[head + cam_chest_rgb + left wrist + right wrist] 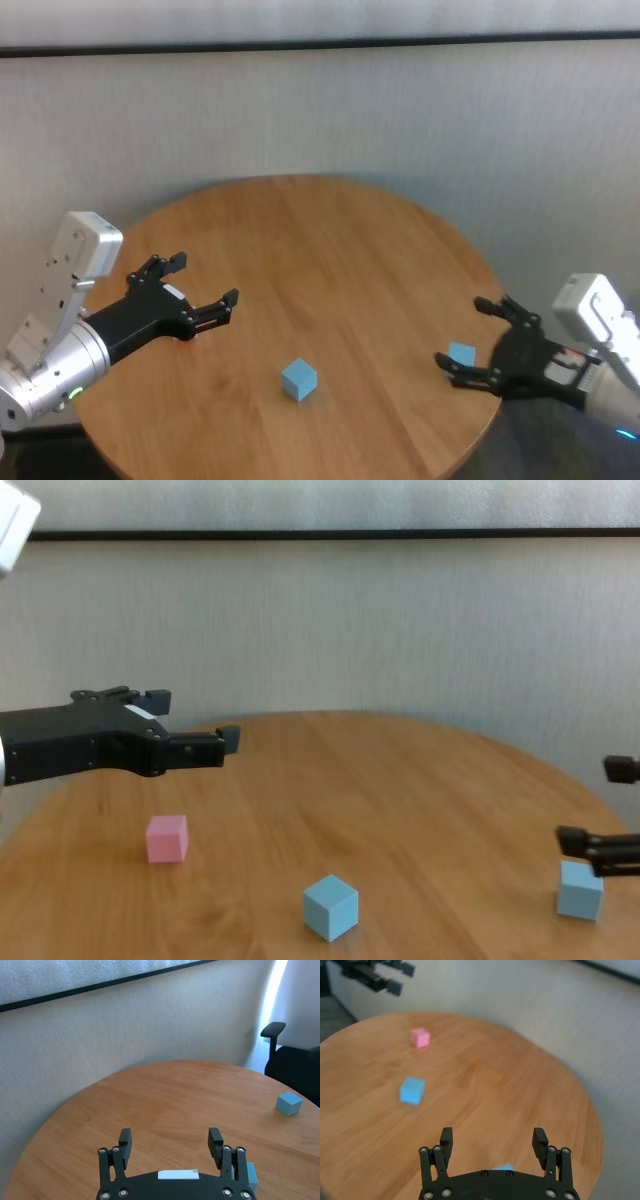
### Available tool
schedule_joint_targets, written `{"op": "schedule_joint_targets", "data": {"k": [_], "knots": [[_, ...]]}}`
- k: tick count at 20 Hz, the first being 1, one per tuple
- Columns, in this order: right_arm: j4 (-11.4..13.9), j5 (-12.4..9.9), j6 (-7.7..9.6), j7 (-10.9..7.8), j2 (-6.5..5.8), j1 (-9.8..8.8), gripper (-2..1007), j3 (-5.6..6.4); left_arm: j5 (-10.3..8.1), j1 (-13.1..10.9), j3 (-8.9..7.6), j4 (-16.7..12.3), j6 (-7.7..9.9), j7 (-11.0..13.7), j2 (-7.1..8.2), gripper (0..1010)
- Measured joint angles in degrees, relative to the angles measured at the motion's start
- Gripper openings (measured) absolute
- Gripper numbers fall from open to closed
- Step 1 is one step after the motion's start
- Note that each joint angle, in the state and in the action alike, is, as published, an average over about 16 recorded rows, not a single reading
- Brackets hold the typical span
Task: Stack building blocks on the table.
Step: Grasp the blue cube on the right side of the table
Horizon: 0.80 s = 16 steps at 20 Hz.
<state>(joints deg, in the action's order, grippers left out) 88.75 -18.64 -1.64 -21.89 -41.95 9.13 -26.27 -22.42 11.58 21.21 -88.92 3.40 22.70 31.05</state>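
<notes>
Three cubes lie apart on the round wooden table [330, 250]. The pink block [167, 838] lies at the left, below my open, empty left gripper [195, 717], which hovers above the table [205, 285]; the head view hides this block. One light blue block [299, 380] lies at the front middle [331, 906]. The other light blue block [462, 354] lies near the right edge [580, 890]. My right gripper [462, 332] is open and hovers just over it; the right wrist view shows this block [502, 1167] low between the spread fingers [538, 1138].
A pale wall runs behind the table. A black office chair [292, 1060] stands beyond the table's right side. The right-hand block lies close to the table's rim [490, 400].
</notes>
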Motion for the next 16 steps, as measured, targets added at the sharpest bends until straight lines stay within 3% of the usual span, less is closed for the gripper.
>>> {"op": "schedule_joint_targets", "data": {"k": [4, 7, 11, 16], "knots": [[2.4, -3.1, 4.58, -4.54, -3.12, -1.00, 1001, 0.78, 0.03, 0.1, 0.05, 0.1, 0.04, -0.1, -0.09, 999], [2.4, -4.6, 7.03, -6.98, -4.21, -0.96, 1001, 1.11, 0.04, 0.2, 0.08, 0.2, 0.07, -0.2, -0.14, 999], [0.8, -5.4, 9.29, -9.57, -4.41, -0.06, 1001, 1.12, 0.06, 0.2, 0.10, 0.3, 0.09, -0.3, -0.17, 999], [-2.8, -4.9, 10.04, -11.97, -3.32, 2.07, 1001, 0.56, 0.09, 0.2, 0.13, 0.3, 0.11, -0.3, -0.20, 999]]}}
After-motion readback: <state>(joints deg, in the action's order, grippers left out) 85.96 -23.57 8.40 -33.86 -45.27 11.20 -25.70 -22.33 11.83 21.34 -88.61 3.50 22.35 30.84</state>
